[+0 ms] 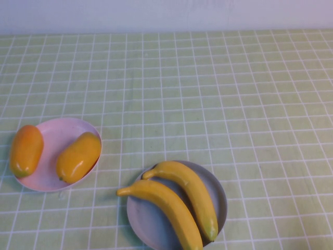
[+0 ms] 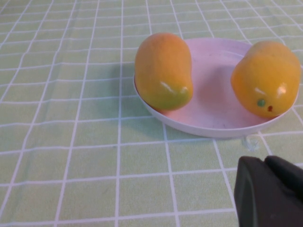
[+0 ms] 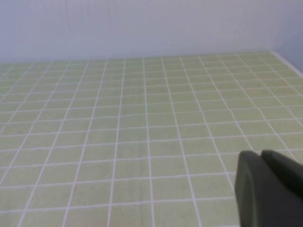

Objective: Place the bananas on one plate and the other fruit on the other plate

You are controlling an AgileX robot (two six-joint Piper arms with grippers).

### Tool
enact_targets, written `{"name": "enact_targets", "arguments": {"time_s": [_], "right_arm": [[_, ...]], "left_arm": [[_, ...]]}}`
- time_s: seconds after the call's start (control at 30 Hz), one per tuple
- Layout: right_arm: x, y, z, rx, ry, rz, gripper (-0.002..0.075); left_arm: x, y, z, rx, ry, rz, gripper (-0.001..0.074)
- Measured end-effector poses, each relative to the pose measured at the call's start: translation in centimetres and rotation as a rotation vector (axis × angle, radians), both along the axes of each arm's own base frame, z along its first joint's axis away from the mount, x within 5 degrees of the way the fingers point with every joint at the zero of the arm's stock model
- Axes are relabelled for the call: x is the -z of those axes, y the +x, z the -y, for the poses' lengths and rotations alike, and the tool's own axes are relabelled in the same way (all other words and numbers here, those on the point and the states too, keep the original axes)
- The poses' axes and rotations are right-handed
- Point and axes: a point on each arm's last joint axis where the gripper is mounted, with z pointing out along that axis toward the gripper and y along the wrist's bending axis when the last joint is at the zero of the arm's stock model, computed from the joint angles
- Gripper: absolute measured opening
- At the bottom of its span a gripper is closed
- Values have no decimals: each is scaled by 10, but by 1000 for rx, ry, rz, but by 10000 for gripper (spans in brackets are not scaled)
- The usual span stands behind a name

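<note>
Glossy, plastic-looking bananas (image 1: 179, 200) and mangoes (image 2: 163, 71). Smooth matt plates, pink (image 2: 213, 90) and grey-blue (image 1: 148, 221). Cloth-covered bench (image 1: 218, 99), matt.

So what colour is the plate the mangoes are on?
Pale pink plate, clearest in the left wrist view, holding both mangoes.

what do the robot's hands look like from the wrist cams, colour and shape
Only a corner of each shows. The left hand is a matte black, blocky part with rounded edges, with a seam down it. The right hand looks the same. No cables or markings visible. Neither arm appears in the high view.
</note>
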Motion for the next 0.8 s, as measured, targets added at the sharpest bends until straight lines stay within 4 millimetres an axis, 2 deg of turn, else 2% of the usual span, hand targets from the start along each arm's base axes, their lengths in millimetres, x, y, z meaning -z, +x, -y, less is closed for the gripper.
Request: {"name": "enact_targets", "arguments": {"time_s": [0.2,0.47,0.8], "right_arm": [[-2,0,-3,-40,-51,21,-15],[14,-4,-12,-149,-98,-145,-15],[15,-4,-12,-159,-97,-154,-15]], "left_arm": [[0,0,0,0,0,0,-3],[0,0,0,0,0,0,-3],[0,0,0,0,0,0,-3]]}}
